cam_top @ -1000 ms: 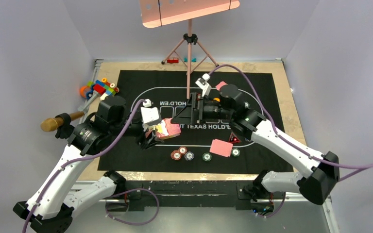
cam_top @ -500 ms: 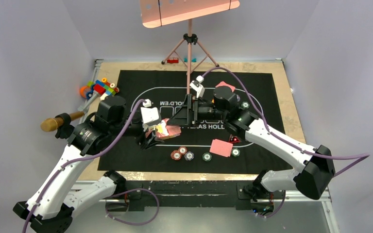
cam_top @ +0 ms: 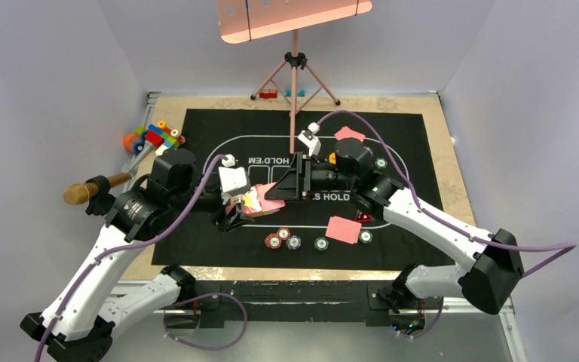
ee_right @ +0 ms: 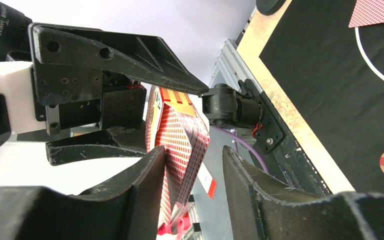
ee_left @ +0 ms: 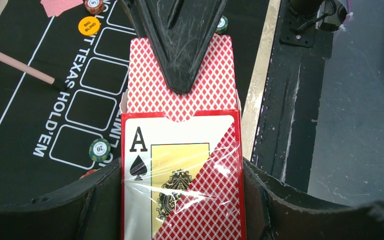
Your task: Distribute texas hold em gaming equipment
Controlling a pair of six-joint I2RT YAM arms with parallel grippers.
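My left gripper (cam_top: pixel 234 213) (ee_left: pixel 180 205) is shut on a red card box (ee_left: pixel 180 175) with an ace of spades on its face, tilted above the mat. Red-backed playing cards (ee_left: pixel 180 95) (ee_right: pixel 179 137) stick out of its open end. My right gripper (cam_top: pixel 277 188) (ee_right: pixel 195 160) straddles those cards, open: one finger (ee_right: pixel 145 175) touches the stack and a gap remains on the other side. Several poker chips (cam_top: pixel 283 237) lie in a row on the black mat (cam_top: pixel 211 234). A loose card (cam_top: pixel 343 229) lies beside the dark triangle (cam_top: pixel 363 216).
A second card (cam_top: pixel 349 133), an orange button (ee_left: pixel 89 25) and a green chip (ee_left: pixel 100 149) lie further out on the mat. Toy blocks (cam_top: pixel 154 136) and a wooden-handled tool (cam_top: pixel 90 190) sit at the left edge. A tripod (cam_top: pixel 294 75) stands at the back.
My right gripper has slid left onto the cards sticking out of the box, and its jaws have narrowed around them. The left arm and the box have held still.
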